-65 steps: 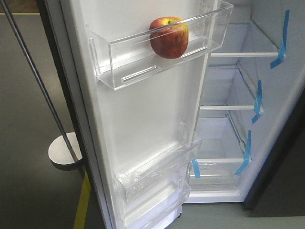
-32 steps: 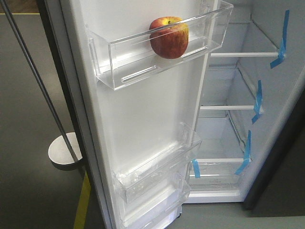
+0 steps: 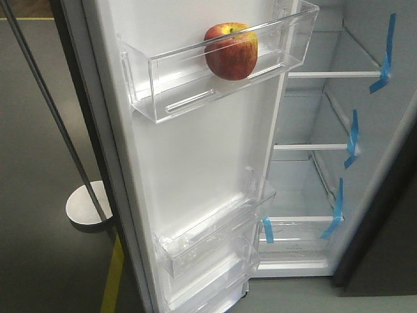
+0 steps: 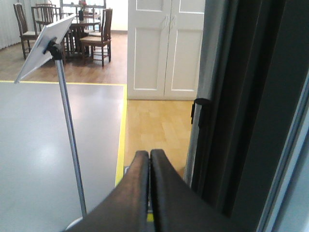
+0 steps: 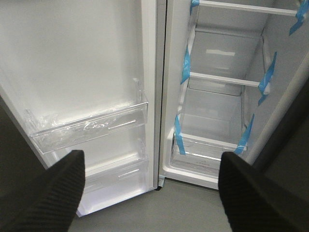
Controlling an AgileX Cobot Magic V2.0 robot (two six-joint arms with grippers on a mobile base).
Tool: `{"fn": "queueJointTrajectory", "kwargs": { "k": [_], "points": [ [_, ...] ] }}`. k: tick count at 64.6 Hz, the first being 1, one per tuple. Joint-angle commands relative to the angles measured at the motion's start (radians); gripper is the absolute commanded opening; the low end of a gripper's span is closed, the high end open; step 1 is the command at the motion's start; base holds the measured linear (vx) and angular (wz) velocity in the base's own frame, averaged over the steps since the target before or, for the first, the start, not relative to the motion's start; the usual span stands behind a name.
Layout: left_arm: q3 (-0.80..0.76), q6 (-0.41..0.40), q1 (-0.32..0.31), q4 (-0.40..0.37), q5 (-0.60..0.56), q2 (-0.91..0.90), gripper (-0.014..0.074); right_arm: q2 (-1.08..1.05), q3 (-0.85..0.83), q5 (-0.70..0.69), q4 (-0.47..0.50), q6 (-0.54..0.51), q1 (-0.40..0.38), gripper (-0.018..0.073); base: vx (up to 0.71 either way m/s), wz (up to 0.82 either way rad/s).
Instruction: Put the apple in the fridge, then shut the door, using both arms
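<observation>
Almost nothing has changed over the last second. The apple [image 3: 231, 52] sits just where it did, in the top clear bin [image 3: 169, 88] on the inside of the door [image 3: 195, 169], and the door's edge has not moved in the front view. I judge the placing done and the closing barely begun, since the fridge [image 3: 306, 182] stands wide open.

The right claw [image 5: 152, 162] is spread wide and holds nothing. It faces the lower bins [image 5: 91, 128], so the apple lies above it and out of its view. The left claw [image 4: 149, 153] is pressed together and empty. It sits on the door's dark outer side, with the door panel between it and the apple.
</observation>
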Motion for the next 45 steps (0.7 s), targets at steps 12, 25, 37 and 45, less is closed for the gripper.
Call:
{"fn": "queueJointTrajectory", "kwargs": {
  "k": [12, 25, 37, 45],
  "points": [
    [-0.069, 0.044, -0.009, -0.034, -0.028, 0.045, 0.0272, 0.012, -0.021, -0.06, -0.012, -0.005, -0.004, 0.0544, 0.0, 0.0],
    [-0.072, 0.046, -0.009, -0.035, -0.035, 0.081, 0.0653, 0.012, -0.021, -0.06, -0.012, -0.005, -0.004, 0.0544, 0.0, 0.0],
    [-0.072, 0.017, -0.009, -0.042, -0.067, 0.111, 0.0722, 0.012, -0.021, -0.06, -0.012, -0.005, -0.004, 0.0544, 0.0, 0.0],
    [-0.113, -0.033, -0.009, -0.035, -0.153, 0.18, 0.0682, 0.012, -0.021, -0.06, -0.012, -0.005, -0.004, 0.0544, 0.0, 0.0]
  ]
}}
